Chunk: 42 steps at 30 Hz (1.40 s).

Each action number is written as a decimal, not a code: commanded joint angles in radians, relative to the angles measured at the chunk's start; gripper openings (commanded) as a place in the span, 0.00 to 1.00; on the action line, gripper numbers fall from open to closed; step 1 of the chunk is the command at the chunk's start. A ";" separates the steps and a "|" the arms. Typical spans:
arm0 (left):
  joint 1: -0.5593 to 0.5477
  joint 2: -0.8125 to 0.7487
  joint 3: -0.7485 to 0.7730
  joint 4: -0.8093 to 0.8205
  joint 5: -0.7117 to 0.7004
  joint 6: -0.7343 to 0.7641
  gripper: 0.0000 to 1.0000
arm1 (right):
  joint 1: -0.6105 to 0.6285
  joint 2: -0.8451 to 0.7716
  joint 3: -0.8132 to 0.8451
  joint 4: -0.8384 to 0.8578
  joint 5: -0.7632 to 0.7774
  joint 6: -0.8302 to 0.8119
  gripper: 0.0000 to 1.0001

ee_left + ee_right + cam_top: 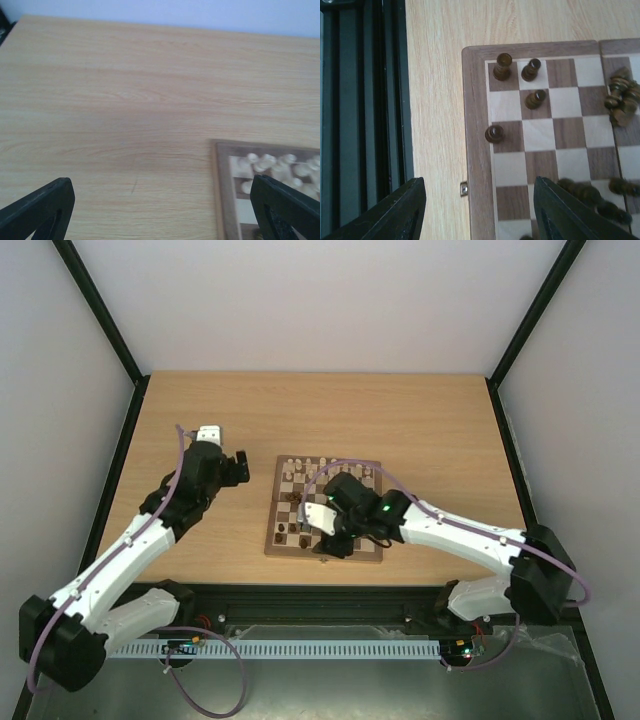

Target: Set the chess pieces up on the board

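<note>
The board lies in the middle of the table. Pale pieces stand along its far edge and dark pieces at its near left. My right gripper hovers open and empty over the middle of the board's near border. In the right wrist view, three dark pieces stand near the corner, one stands at the edge, and others lie heaped. My left gripper is open and empty over bare table, left of the board's far corner, where pale pieces show.
A black rail runs along the table's near edge, close to the right gripper. A small metal latch sits on the board's side. Dark posts and pale walls frame the table.
</note>
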 commanded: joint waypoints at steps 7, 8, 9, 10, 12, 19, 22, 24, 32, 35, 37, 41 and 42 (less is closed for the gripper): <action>-0.008 -0.128 -0.097 0.122 0.094 0.091 0.99 | 0.142 0.189 0.055 0.121 0.233 0.018 0.59; -0.010 -0.126 -0.091 0.116 0.079 0.087 0.99 | 0.142 0.202 0.060 0.128 0.236 0.024 0.58; -0.011 -0.126 -0.089 0.113 0.060 0.080 0.99 | 0.143 0.215 0.065 0.131 0.238 0.028 0.58; -0.011 -0.130 -0.091 0.114 0.049 0.077 0.99 | 0.144 0.228 0.071 0.133 0.238 0.031 0.58; -0.011 -0.136 -0.095 0.117 0.044 0.073 0.99 | 0.145 0.249 0.080 0.139 0.236 0.037 0.58; -0.023 -0.160 -0.099 0.129 0.037 0.098 0.99 | 0.146 0.313 0.087 0.163 0.304 0.059 0.54; -0.030 -0.181 -0.109 0.135 -0.002 0.106 0.99 | 0.145 0.329 0.088 0.164 0.325 0.067 0.52; -0.033 -0.188 -0.114 0.139 -0.015 0.109 0.99 | 0.145 0.336 0.088 0.169 0.331 0.067 0.52; -0.036 -0.183 -0.113 0.140 -0.013 0.112 0.99 | 0.146 0.353 0.091 0.182 0.362 0.063 0.50; -0.036 -0.182 -0.113 0.140 -0.012 0.111 0.99 | 0.145 0.359 0.092 0.187 0.376 0.066 0.50; -0.036 -0.180 -0.115 0.141 -0.009 0.111 0.99 | 0.146 0.359 0.093 0.187 0.381 0.067 0.49; -0.036 -0.169 -0.120 0.145 0.019 0.113 0.99 | 0.145 0.345 0.100 0.176 0.352 0.071 0.50; -0.036 -0.164 -0.120 0.146 0.024 0.113 0.99 | 0.145 0.336 0.106 0.163 0.341 0.073 0.51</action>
